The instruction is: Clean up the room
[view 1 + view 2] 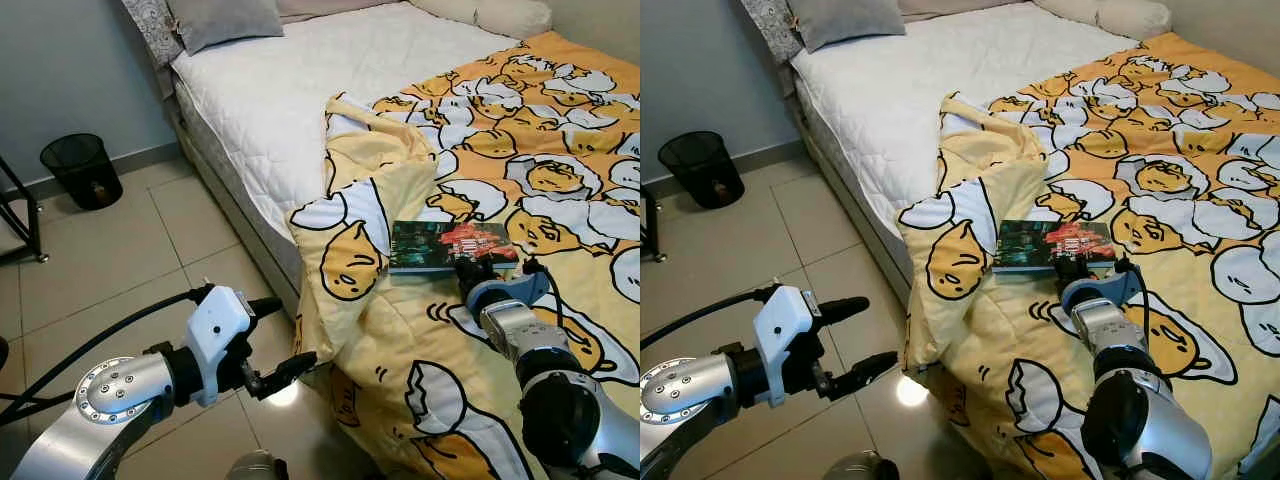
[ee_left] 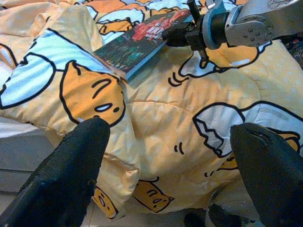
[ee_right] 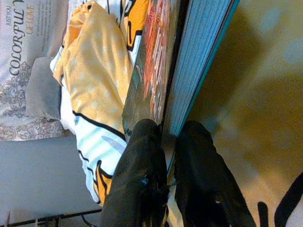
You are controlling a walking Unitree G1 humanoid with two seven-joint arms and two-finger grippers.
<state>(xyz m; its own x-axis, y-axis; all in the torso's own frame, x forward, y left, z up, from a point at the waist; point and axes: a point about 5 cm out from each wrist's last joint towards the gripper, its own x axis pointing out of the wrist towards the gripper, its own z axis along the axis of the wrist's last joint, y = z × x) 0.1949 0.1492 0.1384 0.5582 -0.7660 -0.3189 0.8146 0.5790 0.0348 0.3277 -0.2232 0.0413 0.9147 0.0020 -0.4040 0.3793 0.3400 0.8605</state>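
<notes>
The blanket (image 1: 520, 170) is warm yellow, printed all over with cartoon egg yolks in orange, white shells and black outlines. At about 10 o'clock from it, the mattress (image 1: 300, 80) is white with a quilted diamond pattern. The book (image 1: 450, 245) has a dark teal cover with red lettering and pale blue page edges. A grey pillow (image 1: 225, 20) lies at 11 o'clock. The bin (image 1: 82, 170) is black mesh; the floor (image 1: 120, 260) is beige tile.

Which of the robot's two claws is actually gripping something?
The right gripper, out over the yellow blanket, is pinched on the book's edge. The left gripper hangs open above the floor, holding nothing.
</notes>
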